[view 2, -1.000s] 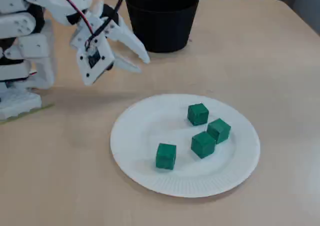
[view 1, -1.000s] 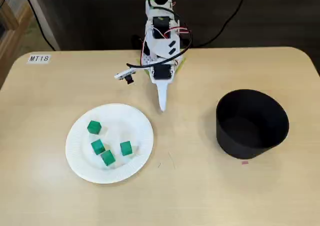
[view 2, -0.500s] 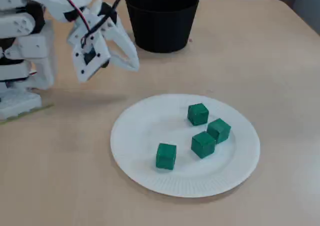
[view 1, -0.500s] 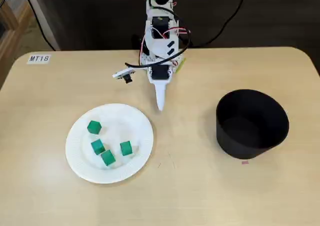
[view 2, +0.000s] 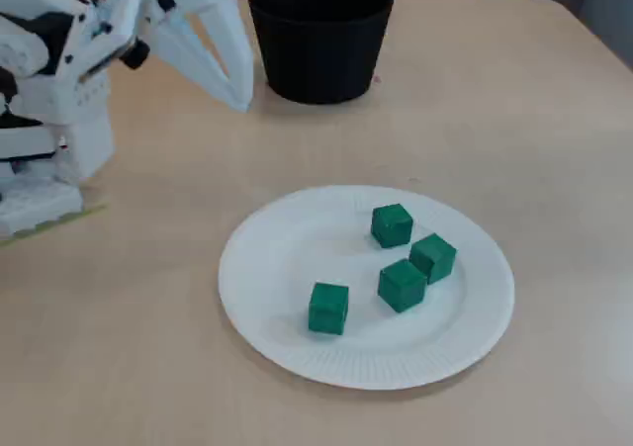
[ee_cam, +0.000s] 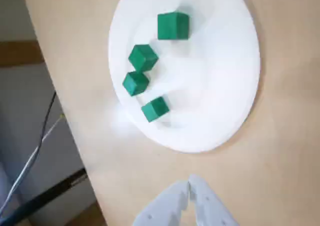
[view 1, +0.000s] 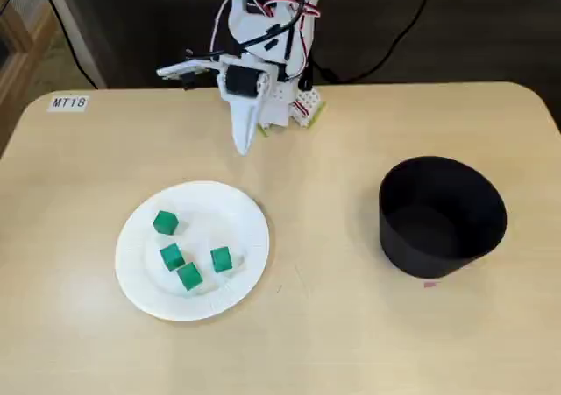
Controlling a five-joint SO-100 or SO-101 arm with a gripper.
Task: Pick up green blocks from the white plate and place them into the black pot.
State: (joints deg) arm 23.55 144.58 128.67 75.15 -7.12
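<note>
Two white jaws are closed tip to tip and grip nothing; they hang off the arm (view 1: pixel 254 80), slanting down above bare worktop (view 1: pixel 351 342) near the arm's base. Seen from the wrist view, their tips sit just short of the white plate (ee_cam: pixel 220 85), not over it. Four green blocks (view 1: pixel 188 275) lie on that plate: three bunched close together and one (view 1: pixel 165 222) a little apart, nearer the rim. The black pot (view 1: pixel 438 246) stands upright on the far right in the fixed view from above, well apart from the plate and the jaws. A label reading MT18 (view 1: pixel 68 102) is stuck at the worktop's corner
</note>
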